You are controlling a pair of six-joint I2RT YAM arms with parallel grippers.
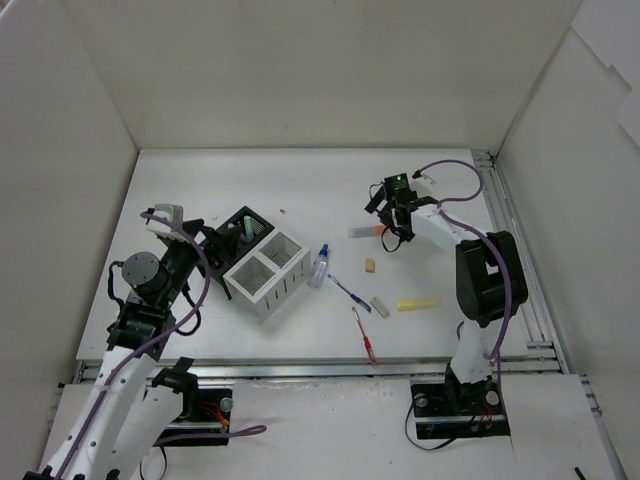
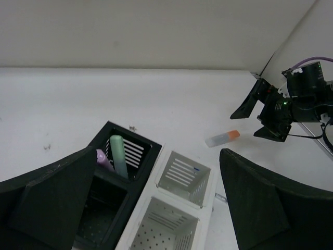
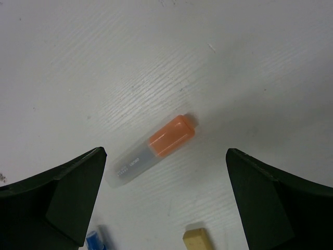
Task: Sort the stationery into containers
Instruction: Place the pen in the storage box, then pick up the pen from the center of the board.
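Note:
The black box (image 1: 247,226) holds a green highlighter (image 2: 118,155) and a pink highlighter (image 2: 103,158) upright in its far compartment. Against its right side stands the white slatted box (image 1: 267,272), both compartments bare. My left gripper (image 1: 213,243) hovers open above the two boxes, holding nothing. An orange highlighter (image 3: 151,150) lies flat on the table, and my right gripper (image 1: 385,212) hangs open over it, fingers well apart on either side. Nearer lie a blue-capped bottle (image 1: 319,266), a beige eraser (image 3: 196,240), a blue pen (image 1: 350,293), a red pen (image 1: 364,334) and a yellow highlighter (image 1: 416,303).
A second eraser (image 1: 380,306) lies between the blue pen and the yellow highlighter. White walls close in the table on the left, back and right. A metal rail (image 1: 510,250) runs along the right edge.

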